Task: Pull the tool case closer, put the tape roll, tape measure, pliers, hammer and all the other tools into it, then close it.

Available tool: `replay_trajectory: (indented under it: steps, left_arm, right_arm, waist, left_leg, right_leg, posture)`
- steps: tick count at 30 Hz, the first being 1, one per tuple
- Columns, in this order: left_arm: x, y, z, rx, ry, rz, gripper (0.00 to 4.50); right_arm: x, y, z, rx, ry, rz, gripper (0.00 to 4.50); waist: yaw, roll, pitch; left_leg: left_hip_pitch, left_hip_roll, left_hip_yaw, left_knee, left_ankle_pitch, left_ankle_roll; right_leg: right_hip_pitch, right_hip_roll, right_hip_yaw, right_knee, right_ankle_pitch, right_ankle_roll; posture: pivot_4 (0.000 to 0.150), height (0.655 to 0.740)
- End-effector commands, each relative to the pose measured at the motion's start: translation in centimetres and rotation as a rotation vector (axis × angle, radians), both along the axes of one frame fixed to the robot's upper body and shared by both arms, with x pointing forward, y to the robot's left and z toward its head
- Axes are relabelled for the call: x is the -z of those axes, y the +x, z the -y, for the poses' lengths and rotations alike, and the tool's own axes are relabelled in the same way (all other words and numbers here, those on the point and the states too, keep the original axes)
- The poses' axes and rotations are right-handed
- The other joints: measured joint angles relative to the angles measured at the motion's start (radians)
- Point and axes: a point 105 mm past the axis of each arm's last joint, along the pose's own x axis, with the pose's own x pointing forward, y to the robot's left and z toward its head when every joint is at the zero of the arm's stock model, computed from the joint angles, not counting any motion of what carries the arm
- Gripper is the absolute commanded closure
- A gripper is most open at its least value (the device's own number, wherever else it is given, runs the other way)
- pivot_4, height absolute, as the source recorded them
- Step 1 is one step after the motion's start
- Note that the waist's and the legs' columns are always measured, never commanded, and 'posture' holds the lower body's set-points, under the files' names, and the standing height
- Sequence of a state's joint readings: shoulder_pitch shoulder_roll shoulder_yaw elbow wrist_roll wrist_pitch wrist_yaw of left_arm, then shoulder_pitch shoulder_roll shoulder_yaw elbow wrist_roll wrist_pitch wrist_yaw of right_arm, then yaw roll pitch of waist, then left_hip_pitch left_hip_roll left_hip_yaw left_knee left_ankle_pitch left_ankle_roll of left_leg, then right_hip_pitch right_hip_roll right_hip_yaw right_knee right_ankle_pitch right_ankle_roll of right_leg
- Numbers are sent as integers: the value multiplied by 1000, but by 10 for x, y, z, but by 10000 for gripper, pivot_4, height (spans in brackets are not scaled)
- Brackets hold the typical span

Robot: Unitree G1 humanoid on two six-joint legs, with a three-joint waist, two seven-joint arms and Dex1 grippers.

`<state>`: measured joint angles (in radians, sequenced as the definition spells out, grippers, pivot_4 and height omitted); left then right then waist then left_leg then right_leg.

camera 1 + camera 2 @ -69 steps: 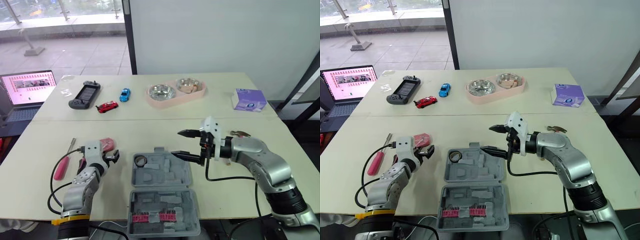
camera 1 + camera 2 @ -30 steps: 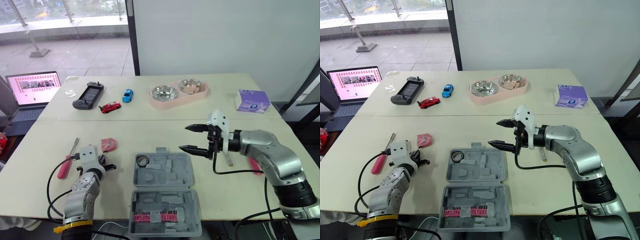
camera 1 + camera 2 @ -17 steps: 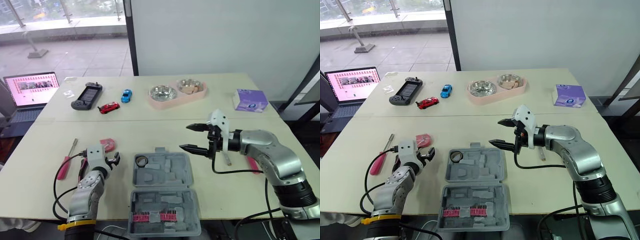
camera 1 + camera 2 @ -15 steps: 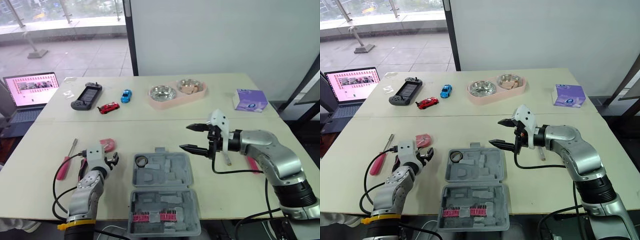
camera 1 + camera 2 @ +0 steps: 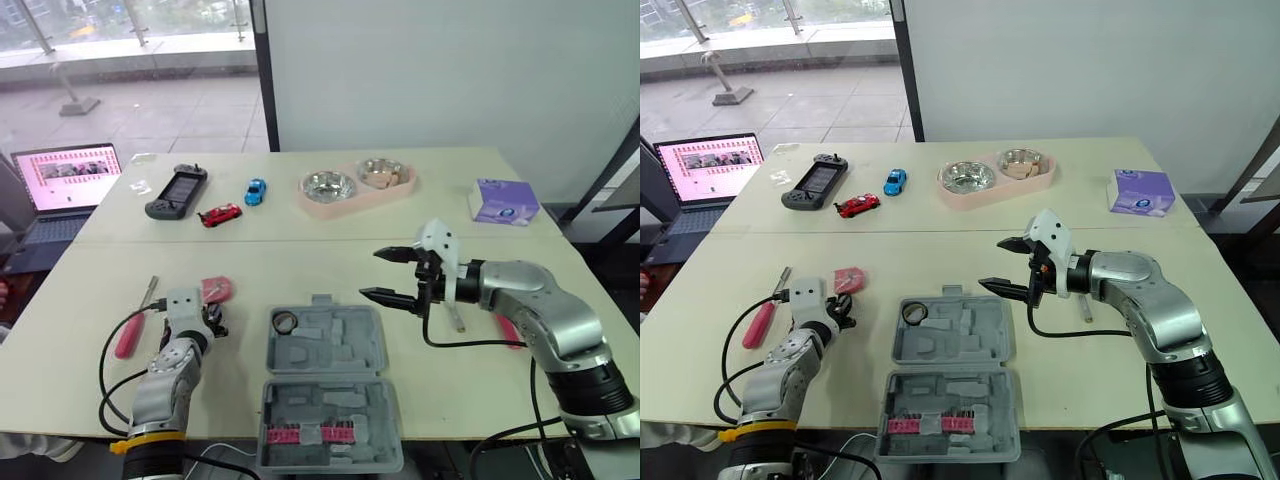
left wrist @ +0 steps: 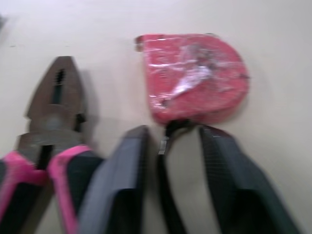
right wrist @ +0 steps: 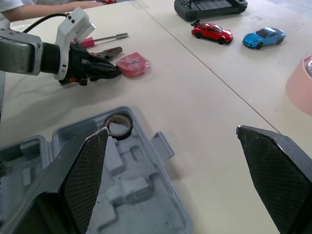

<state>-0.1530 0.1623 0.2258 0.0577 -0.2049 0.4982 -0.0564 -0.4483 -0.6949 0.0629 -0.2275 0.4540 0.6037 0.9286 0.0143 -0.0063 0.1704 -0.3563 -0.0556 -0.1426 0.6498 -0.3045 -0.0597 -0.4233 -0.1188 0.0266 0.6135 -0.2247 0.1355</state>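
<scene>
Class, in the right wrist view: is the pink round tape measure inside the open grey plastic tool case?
No, the pink round tape measure lies on the beige table, outside the open grey plastic tool case.

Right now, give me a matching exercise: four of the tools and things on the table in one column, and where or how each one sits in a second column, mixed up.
Things:
1. tape roll
2. tape measure
3. pliers
4. tool case

Places or states:
A. lying open on the table
B. in a pocket inside the case
C. just ahead of the left gripper
D. alongside that gripper, pink handles

Pairs: 1-B, 2-C, 3-D, 4-A
</scene>
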Motion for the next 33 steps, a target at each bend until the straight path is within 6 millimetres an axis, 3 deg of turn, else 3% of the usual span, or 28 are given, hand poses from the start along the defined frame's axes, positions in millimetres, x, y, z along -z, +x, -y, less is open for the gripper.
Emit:
replay_trajectory:
  steps: [1, 7, 14, 19, 27, 33]
  left_arm:
    - [15, -6, 9, 24, -25, -61, 44822]
    - [18, -12, 14, 65, -5, -70, 44822]
    - [22, -38, 26, 201, 60, -76, 44822]
    - [23, -67, 24, 242, 75, -96, 44822]
    - [28, -125, 38, 405, 65, -155, 44822]
    - [22, -162, 31, 522, 120, -185, 44822]
  right_arm:
    - [-11, 0, 2, 7, 13, 44, 0]
    - [-11, 1, 3, 14, 15, 47, 0]
    - [-10, 1, 8, 30, 11, 46, 0]
    - [-8, 0, 9, 35, 13, 42, 0]
    - [-8, 0, 12, 44, 7, 44, 0]
    - [-12, -1, 11, 30, 7, 53, 0]
  waist:
    - [1, 0, 0]
    - [-2, 0, 0]
    - [-2, 0, 0]
    - [-7, 0, 0]
    - [-11, 0, 0]
    - [-19, -1, 1]
  left_leg:
    - [0, 0, 0, 0, 0, 0]
    - [0, 0, 0, 0, 0, 0]
    - [0, 0, 0, 0, 0, 0]
    - [0, 0, 0, -1, 0, 0]
    - [0, 1, 1, -1, 0, 1]
    - [0, 1, 1, -2, -1, 1]
  right_leg:
    - [0, 0, 0, 0, 0, 0]
    - [0, 0, 0, 0, 0, 0]
    - [0, 0, 0, -1, 0, 0]
    - [0, 0, 0, -1, 0, 0]
    - [0, 0, 0, -1, 0, 0]
    - [0, 0, 0, -2, -2, -4]
  posture:
    - [1500, 7360]
    - [1500, 7360]
    - [1500, 7360]
    - [1500, 7360]
    - [1500, 7360]
    - [1500, 7360]
